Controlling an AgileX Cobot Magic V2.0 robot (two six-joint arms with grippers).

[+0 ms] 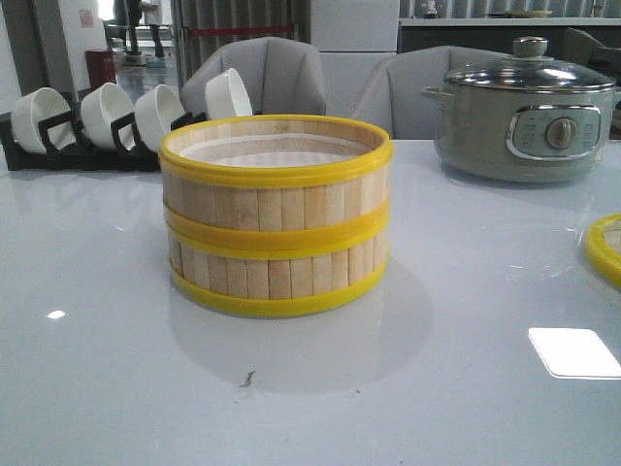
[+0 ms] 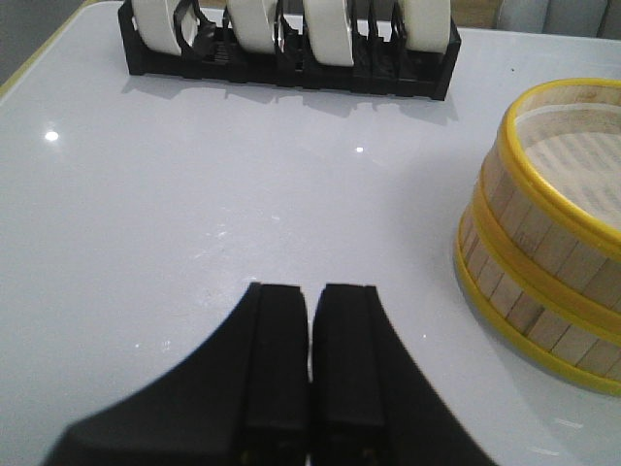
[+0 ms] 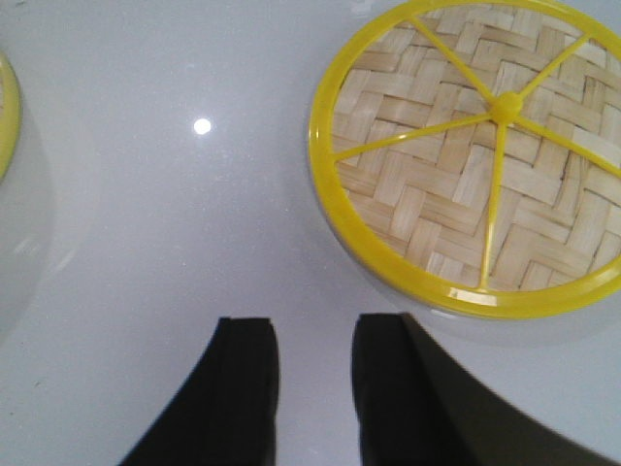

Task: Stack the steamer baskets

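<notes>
Two steamer baskets point(image 1: 277, 218) stand stacked one on the other in the middle of the white table, the top one open with its white liner showing. The stack also shows in the left wrist view point(image 2: 548, 233). The woven yellow-rimmed lid point(image 3: 480, 146) lies flat on the table; only its edge point(image 1: 606, 248) shows at the far right of the front view. My left gripper point(image 2: 310, 291) is shut and empty, off to the side of the stack. My right gripper point(image 3: 315, 325) is open and empty, well above the table. Neither gripper shows in the front view.
A black rack with white bowls point(image 1: 107, 121) stands at the back left, also in the left wrist view point(image 2: 291, 44). A grey-green electric pot with a glass lid point(image 1: 529, 112) stands at the back right. Grey chairs point(image 1: 291, 73) are behind the table.
</notes>
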